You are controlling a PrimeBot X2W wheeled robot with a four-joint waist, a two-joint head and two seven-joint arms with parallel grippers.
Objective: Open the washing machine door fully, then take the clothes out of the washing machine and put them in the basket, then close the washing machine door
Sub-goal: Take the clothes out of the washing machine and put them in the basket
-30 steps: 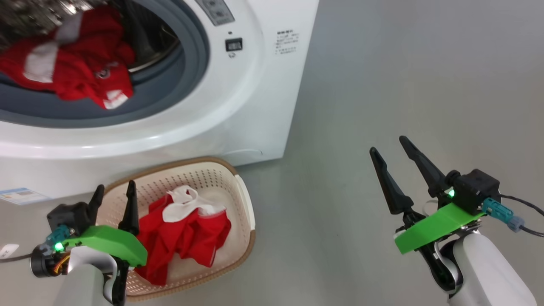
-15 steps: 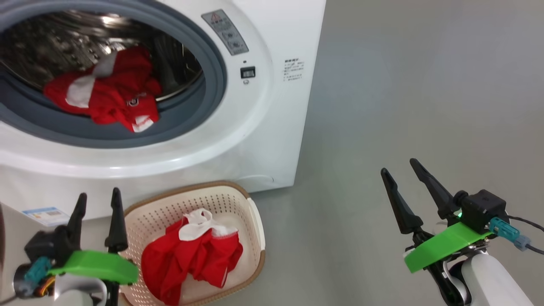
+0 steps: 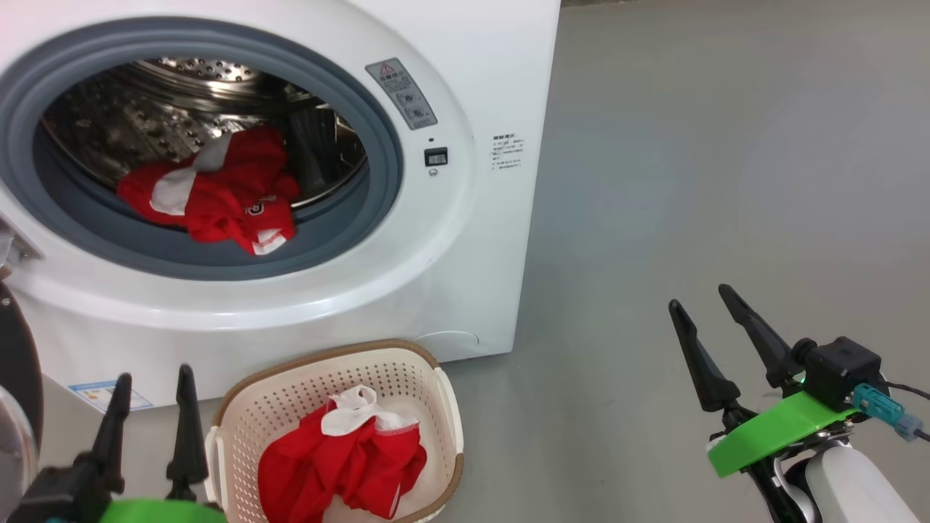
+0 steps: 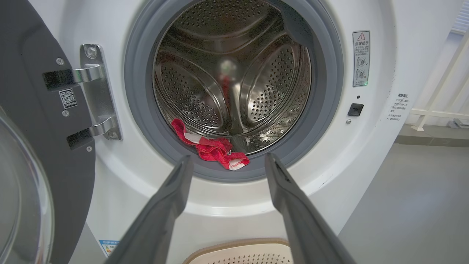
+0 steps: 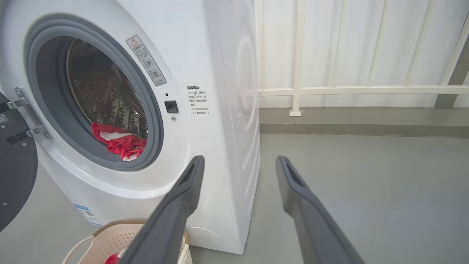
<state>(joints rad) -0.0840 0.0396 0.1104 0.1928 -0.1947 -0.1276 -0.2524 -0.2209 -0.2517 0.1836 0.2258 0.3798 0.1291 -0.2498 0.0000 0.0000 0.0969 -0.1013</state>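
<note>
The white washing machine point(image 3: 465, 240) stands with its black door point(image 4: 44, 146) swung wide to the left. Red clothes point(image 3: 218, 192) lie at the drum's front lip, also seen as clothes point(image 4: 212, 148) in the left wrist view. More red clothes point(image 3: 341, 461) rest in the cream basket point(image 3: 447, 407) on the floor below the opening. My left gripper point(image 3: 152, 378) hangs open and empty just left of the basket. My right gripper point(image 3: 701, 298) is open and empty over bare floor, well right of the machine.
Grey floor point(image 3: 726, 145) spreads to the right of the machine. A white railing point(image 5: 329, 90) runs along the wall behind it. The open door point(image 3: 18, 370) juts out at the far left, close to my left arm.
The head camera has tilted up, so the drum and basket sit lower in view. My left gripper has risen. Both grippers stay open.
</note>
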